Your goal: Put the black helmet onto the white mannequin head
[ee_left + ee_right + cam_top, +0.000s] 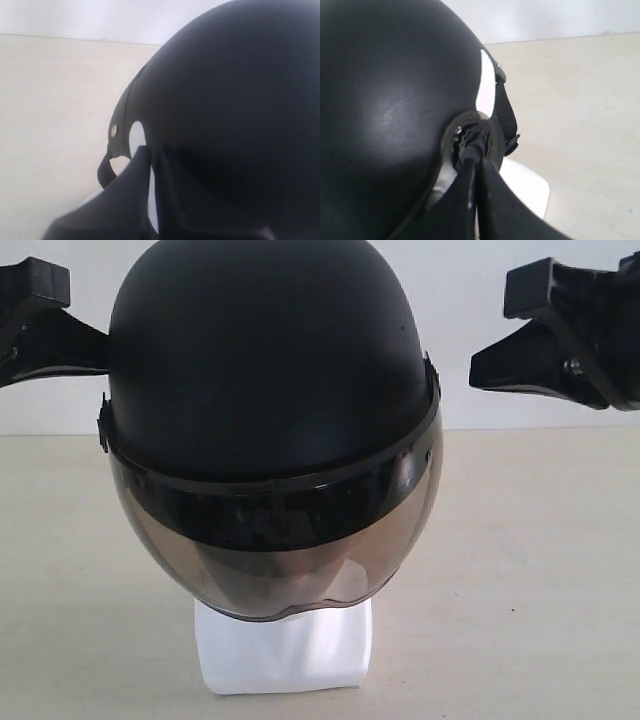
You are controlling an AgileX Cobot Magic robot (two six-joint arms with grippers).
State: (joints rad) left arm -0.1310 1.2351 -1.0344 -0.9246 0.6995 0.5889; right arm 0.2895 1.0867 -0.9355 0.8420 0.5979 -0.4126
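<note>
At the centre of the exterior frame, the black helmet (pixel 265 360) sits on the white mannequin head (pixel 285 650). Its smoky visor (pixel 275 550) covers the face, and only the white base shows below, on the pale table (pixel 540 570). Upper left, the left gripper (pixel 149 159) meets the shell's side. A thin slit parts its fingers; whether they pinch anything cannot be told. Upper right, the right gripper (pixel 472 150) has its fingers pressed together, tips by the helmet's side pad.
</note>
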